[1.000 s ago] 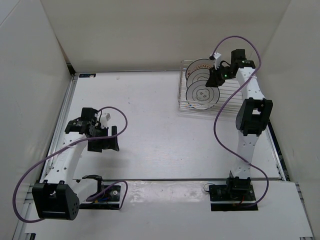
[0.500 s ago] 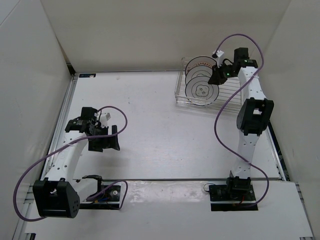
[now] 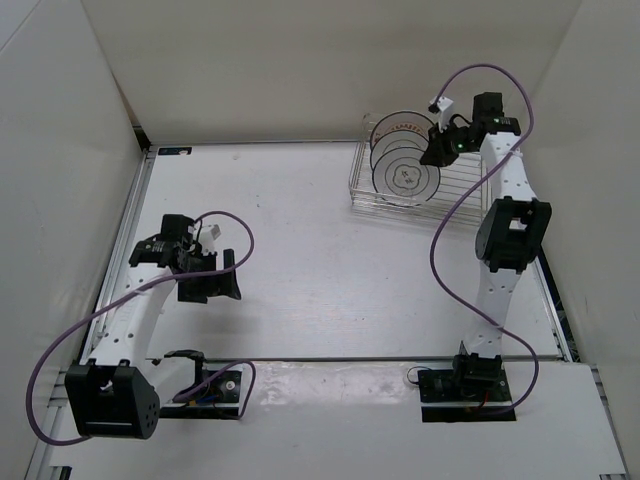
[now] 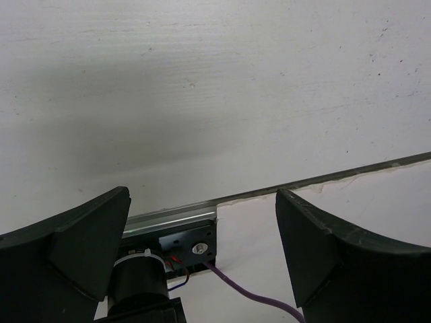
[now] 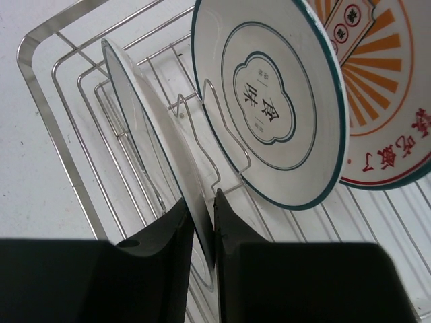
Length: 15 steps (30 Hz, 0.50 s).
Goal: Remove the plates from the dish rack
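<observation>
A robotics lab test cell: a white table point(image 3: 300, 240) boxed in on three sides by plain white panel walls point(image 3: 60, 150), two white arms point(image 3: 500, 190) bolted at its near edge, loose purple cables point(image 3: 431, 258) looping off them, and exposed wiring point(image 3: 215, 385) at their bases.

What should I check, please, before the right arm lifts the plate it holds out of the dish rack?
1. Grip: right gripper closed on the rim of the gripped plate: ok.
2. Neighbour: ringed plate stands apart, in the next slot: ok.
3. Lower edge of gripped plate free of dish rack wires: cannot tell.
4. Other arm: left gripper open, far from the rack: ok.
5. Landing: bare table in front of the rack: ok.
</observation>
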Motion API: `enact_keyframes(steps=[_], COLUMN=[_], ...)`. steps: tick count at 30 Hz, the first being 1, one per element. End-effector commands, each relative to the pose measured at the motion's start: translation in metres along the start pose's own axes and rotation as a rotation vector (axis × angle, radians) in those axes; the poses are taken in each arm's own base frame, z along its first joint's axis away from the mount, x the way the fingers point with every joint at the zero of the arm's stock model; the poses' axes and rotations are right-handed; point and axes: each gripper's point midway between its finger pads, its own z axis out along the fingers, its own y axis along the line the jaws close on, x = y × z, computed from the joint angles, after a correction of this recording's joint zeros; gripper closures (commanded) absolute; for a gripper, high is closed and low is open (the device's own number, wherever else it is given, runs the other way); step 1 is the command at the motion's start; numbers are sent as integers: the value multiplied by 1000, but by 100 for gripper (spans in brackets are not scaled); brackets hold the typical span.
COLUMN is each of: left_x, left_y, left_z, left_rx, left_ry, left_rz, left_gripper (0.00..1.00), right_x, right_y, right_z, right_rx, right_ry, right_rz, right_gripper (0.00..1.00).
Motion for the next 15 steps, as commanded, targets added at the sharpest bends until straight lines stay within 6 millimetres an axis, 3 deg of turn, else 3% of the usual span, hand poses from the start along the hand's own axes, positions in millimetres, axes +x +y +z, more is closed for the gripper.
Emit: enact_keyframes(steps=[1,5,6,8,9,10,12,13,15], left_x=[-8,-4,-2,-2,1,0,4,5,9], left_y=[-6,-4,-6,-5,-5,-5,-5,-5,-4], left_z=[-5,-4,-4,-3,-2,-2,-1,-1,-1], left_rx=[30,25,30,27,31,31,30,31,32], left_ry=[-62,-60,-64,-69,-66,-71,-71,-70,-71], left_rz=[0,-10,-12,-15,-18,-20,-23,-27,-26], left_gripper=[0,0,0,0,0,0,0,0,0], right_x=[-66,-87,-84,-105,-88,-107,-115,-123,-124], right_y=[8,9,11,15,12,27,24,33,48], right_z=[-59,-76,-73,-89,-76,-97,-98,-107,-107], right_rx=[102,145,144,188,184,208,241,239,179], right_ry=[-120,-170,-167,-229,-222,-271,-340,-377,-386], right_rz=[-55,-60,-43,-65,-47,-74,-128,-113,-80], right_gripper=[100,100,100,100,100,100,100,100,100])
